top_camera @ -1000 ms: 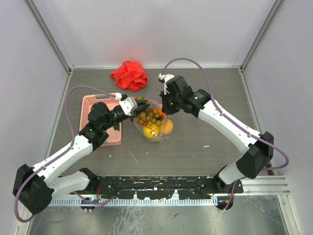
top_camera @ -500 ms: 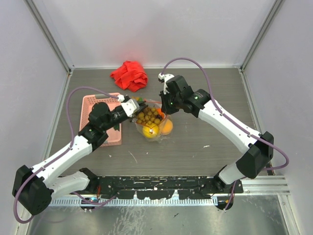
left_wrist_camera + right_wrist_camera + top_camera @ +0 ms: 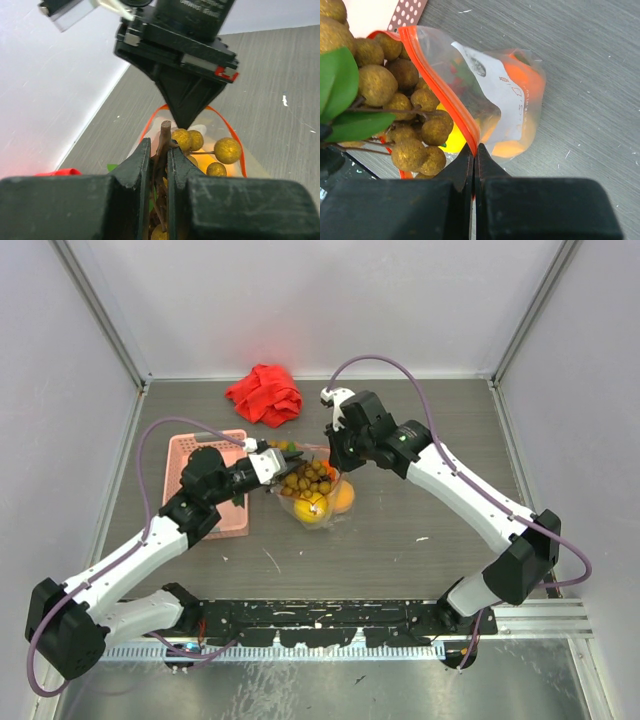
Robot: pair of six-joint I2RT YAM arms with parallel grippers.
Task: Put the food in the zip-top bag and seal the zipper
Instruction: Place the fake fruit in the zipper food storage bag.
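Longans (image 3: 305,478) hang at the mouth of the zip-top bag (image 3: 318,504), and I think they are partly in. The left tool (image 3: 159,150) is pinched almost shut on the brown stem, so the bunch can go down in one piece. The right tool (image 3: 474,156) is pinched tight on the orange zipper (image 3: 437,87) at the bag's rim. I think it holds that edge up so the mouth is wide and the bag cannot slide. A lemon (image 3: 451,142) and an orange (image 3: 518,76) lie inside the bag. The bag rests near the middle of a grey, wood-look counter (image 3: 400,540). A pink basket (image 3: 192,447) sits just left of it. A red cloth (image 3: 265,395) lies by the far wall. Pale walls stand on three sides.
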